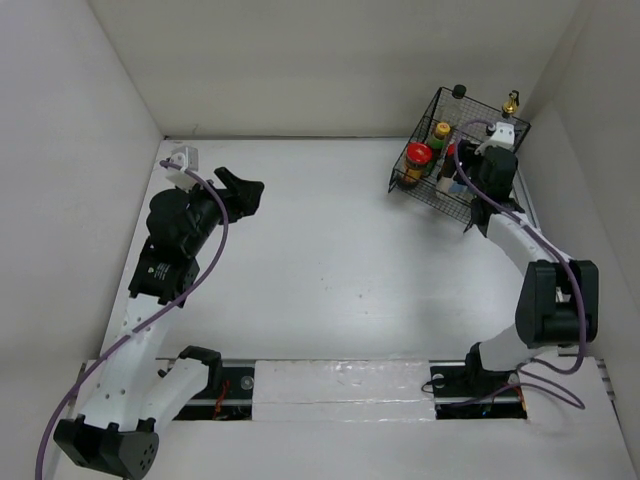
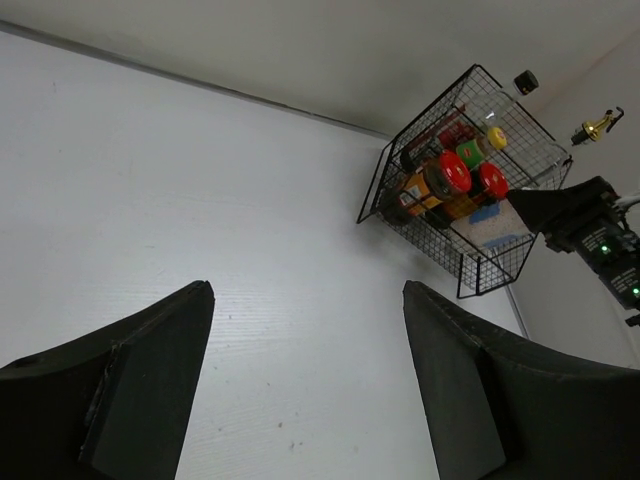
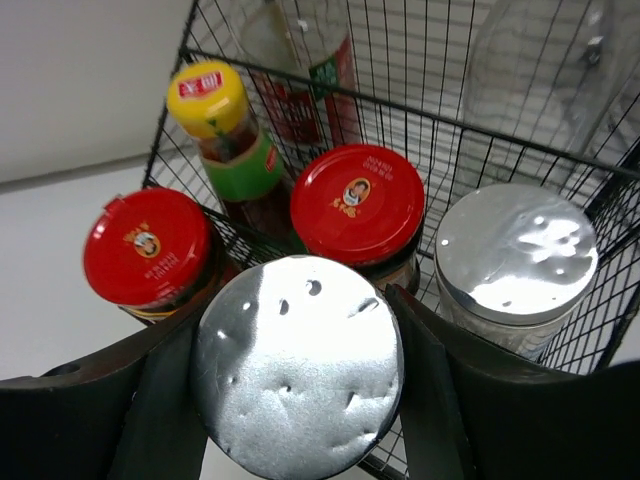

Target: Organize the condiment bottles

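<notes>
My right gripper [image 3: 296,312] is shut on a silver-capped white shaker [image 3: 298,380] at the near edge of the black wire rack [image 3: 185,60]. In the rack stand two red-lidded dark jars [image 3: 147,245] [image 3: 357,203], a slim yellow-capped bottle [image 3: 207,97], a second silver-capped shaker [image 3: 517,252], a labelled bottle [image 3: 305,85] and a clear bottle [image 3: 545,75]. In the top view the rack [image 1: 430,110] is at the far right with the right gripper [image 1: 462,165] over it. My left gripper [image 1: 245,190] is open and empty over the bare table [image 2: 308,290].
White walls enclose the table on three sides; the rack [image 2: 400,150] stands close to the back right corner. A small gold fitting [image 1: 511,102] sticks out of the top of the clear bottle in the rack. The left arm is folded at the far left.
</notes>
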Motion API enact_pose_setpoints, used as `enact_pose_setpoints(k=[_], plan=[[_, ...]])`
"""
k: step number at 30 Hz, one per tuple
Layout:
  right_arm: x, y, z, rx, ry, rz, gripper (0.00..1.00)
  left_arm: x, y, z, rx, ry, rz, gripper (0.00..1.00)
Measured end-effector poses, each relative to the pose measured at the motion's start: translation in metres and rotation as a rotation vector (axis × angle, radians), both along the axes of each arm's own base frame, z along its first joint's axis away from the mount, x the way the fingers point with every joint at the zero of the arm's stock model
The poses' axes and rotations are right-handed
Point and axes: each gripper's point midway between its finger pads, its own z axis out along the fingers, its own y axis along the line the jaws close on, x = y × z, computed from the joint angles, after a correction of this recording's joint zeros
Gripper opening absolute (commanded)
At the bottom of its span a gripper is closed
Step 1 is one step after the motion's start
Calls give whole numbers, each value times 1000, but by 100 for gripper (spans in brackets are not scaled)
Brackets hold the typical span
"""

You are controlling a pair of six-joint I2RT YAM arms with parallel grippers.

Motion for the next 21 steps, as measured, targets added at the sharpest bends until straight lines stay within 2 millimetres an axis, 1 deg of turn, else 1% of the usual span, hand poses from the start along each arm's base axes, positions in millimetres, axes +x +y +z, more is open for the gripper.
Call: enact_pose_setpoints(k=[4, 5, 7, 10, 11, 14, 15, 17, 18, 19, 21], plan=[[7, 1, -32, -8, 67, 2, 40, 1, -1, -2, 5, 4, -4, 74], [8, 1, -38, -14, 80, 0, 40, 1, -1, -2, 6, 4, -5, 74], [11, 3, -46, -22, 96, 0, 43, 1, -1, -2, 7, 4, -7, 74], [14, 8, -47, -30, 97, 6, 56, 1, -2, -2, 7, 4, -11, 75], [15, 11, -47, -33, 96, 11, 63, 1, -2, -2, 7, 4, -12, 75], [18, 15, -48, -40, 99, 16, 73, 0, -2, -2, 7, 4, -15, 77], [18, 16, -48, -39, 100, 18, 80, 0, -2, -2, 7, 3, -15, 78], [19, 20, -46, -38, 93, 23, 88, 0, -2, -2, 8, 3, -15, 79], [19, 23, -44, -39, 89, 29, 96, 0, -2, -2, 8, 3, -15, 79], [20, 26, -42, -37, 83, 29, 100, 0, -2, -2, 8, 4, -16, 79], [20, 30, -37, -43, 74, 30, 100, 0, -2, -2, 9, 3, -16, 82]])
